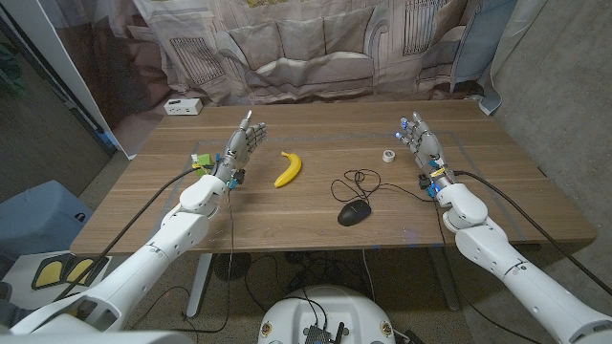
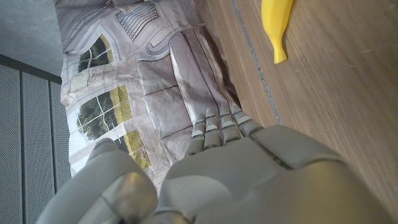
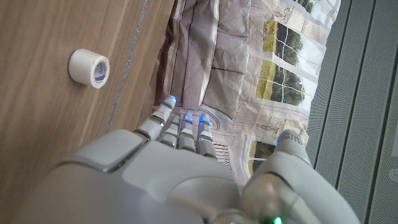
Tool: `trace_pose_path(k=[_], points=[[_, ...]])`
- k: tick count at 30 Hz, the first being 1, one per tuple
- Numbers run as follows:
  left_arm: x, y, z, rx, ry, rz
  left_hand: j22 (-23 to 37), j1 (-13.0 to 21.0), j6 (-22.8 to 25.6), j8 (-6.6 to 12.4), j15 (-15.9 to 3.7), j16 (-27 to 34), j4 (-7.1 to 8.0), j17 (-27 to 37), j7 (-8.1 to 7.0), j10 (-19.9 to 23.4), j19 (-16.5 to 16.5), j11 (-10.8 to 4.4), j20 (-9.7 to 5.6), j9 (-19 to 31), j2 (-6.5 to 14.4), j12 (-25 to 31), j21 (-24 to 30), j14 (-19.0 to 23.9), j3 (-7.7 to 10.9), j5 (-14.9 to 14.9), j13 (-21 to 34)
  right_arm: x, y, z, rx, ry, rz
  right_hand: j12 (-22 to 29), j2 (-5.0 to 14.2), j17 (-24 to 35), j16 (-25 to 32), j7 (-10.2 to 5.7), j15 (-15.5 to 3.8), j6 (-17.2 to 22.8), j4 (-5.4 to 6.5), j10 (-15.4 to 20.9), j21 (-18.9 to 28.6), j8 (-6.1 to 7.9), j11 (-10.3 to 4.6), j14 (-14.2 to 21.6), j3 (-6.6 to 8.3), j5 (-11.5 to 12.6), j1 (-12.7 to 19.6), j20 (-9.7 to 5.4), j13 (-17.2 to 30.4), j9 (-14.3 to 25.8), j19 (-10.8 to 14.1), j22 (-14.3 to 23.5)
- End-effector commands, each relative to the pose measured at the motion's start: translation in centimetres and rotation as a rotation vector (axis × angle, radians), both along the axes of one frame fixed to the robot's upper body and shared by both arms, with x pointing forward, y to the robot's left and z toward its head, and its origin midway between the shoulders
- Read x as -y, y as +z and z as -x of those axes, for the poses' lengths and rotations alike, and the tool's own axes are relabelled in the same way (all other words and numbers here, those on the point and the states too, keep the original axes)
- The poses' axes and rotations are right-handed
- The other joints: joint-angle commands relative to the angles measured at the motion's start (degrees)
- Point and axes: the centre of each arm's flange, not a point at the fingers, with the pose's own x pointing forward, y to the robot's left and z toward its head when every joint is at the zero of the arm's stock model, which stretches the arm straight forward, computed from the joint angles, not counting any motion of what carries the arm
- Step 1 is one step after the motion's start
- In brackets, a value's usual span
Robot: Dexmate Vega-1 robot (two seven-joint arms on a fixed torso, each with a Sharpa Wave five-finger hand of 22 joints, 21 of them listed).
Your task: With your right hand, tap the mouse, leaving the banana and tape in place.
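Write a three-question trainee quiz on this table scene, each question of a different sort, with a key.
1. True or false: the right hand already rests on the black computer mouse.
2. Which thing lies nearest the right hand? A) the yellow banana B) the small white roll of tape C) the white box at the wooden table's far left corner
3. Fill in: the mouse's thin black cable loops toward the table's ____ edge.

Key: 1 false; 2 B; 3 far. The left hand holds nothing.
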Motion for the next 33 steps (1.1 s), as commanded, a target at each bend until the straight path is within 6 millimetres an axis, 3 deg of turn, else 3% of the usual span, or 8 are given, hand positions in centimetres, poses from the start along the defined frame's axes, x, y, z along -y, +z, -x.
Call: trace_pose_path(k=[1,8,33], points=[[1.1,0.1,0.9,0.016,-0.028,0.006,0.27,0.74,0.92,0.37,-0.07,0.48,-0.25,0.06,0.14,0.85,0.88,-0.11,0.17,0.21,0.19,0.35,0.31,0.9,0.15,-0.15,0.02,0.5,0.2,2.0,0.041,0.011,0.023,0.42,0.21,0.06,0.43,0.01,0.1,0.56,-0.2,0.69,0.15,0.38,0.06,0.62,0.13,0.29,0.33,-0.12,0.18,0.26,0.48,0.1],[0.4,0.6,1.6,0.035,-0.002,-0.017,0.27,0.88,1.18,0.37,0.11,0.45,-0.35,0.06,0.16,0.95,1.04,-0.01,0.16,0.21,0.27,0.34,0.28,1.17,0.17,-0.19,-0.11,0.7,-0.1,3.5,0.07,-0.013,0.032,0.41,0.24,0.05,0.43,0.06,0.17,0.8,-0.23,0.95,0.15,0.39,0.0,0.83,0.08,0.28,0.33,-0.04,0.18,0.26,0.83,0.1],[-0.4,1.3,1.5,0.046,-0.016,-0.063,0.26,1.26,1.73,0.31,0.0,0.3,-0.63,0.06,0.24,1.35,1.03,-0.07,0.29,0.23,0.45,0.35,0.04,1.63,0.23,-0.32,-0.4,0.0,-2.1,7.4,0.088,-0.022,0.086,0.29,0.28,-0.03,0.52,-0.12,-0.02,1.77,-0.49,1.9,0.19,0.39,-0.57,2.01,-0.05,0.27,0.56,-0.14,0.19,0.28,2.4,0.08]])
